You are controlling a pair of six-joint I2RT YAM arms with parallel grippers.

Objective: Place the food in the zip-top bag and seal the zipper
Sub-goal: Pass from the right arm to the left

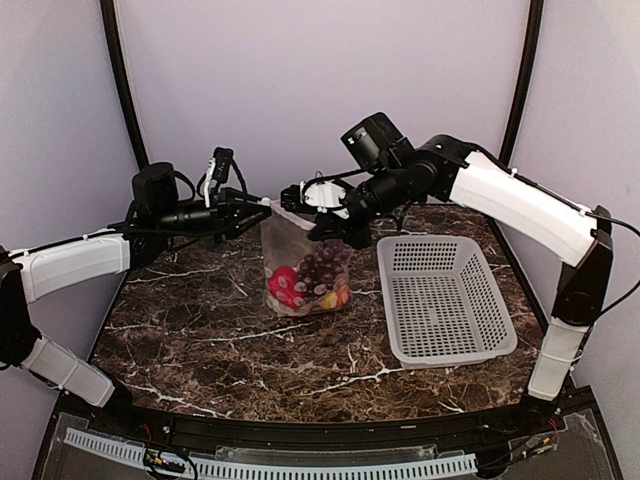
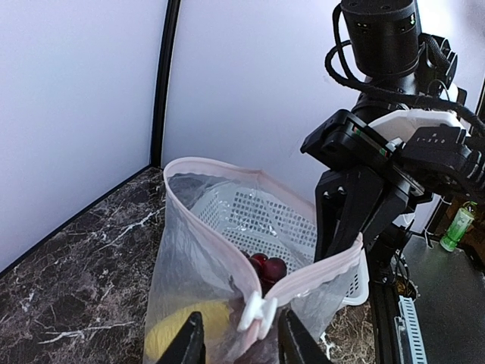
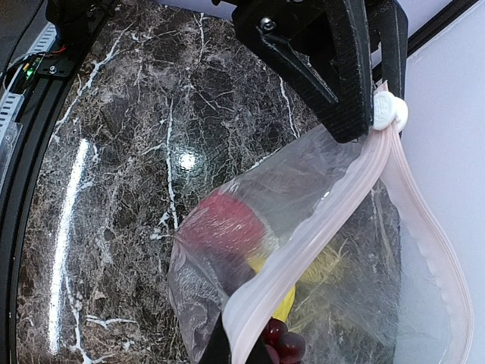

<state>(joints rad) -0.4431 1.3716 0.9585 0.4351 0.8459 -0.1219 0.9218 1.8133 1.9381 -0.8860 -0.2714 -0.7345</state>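
The clear zip-top bag (image 1: 303, 262) stands on the marble table (image 1: 200, 340), held between both grippers. Inside it are a red piece (image 1: 283, 283), dark grapes (image 1: 322, 265) and a yellow piece (image 1: 336, 297). The pink-white zipper (image 2: 208, 220) gapes open, its two strips meeting at a white slider (image 2: 258, 315). My left gripper (image 2: 241, 334) is open with a finger on each side of the slider, gaps showing. My right gripper (image 3: 246, 347) is shut on the zipper strip (image 3: 333, 227) at the bag's other end. Cauliflower and pumpkin are not visible.
A white perforated basket (image 1: 445, 300) sits on the table right of the bag, close under the right arm. Grey walls with black posts close the back and sides. A green bottle (image 2: 460, 225) stands off the table beyond the right arm.
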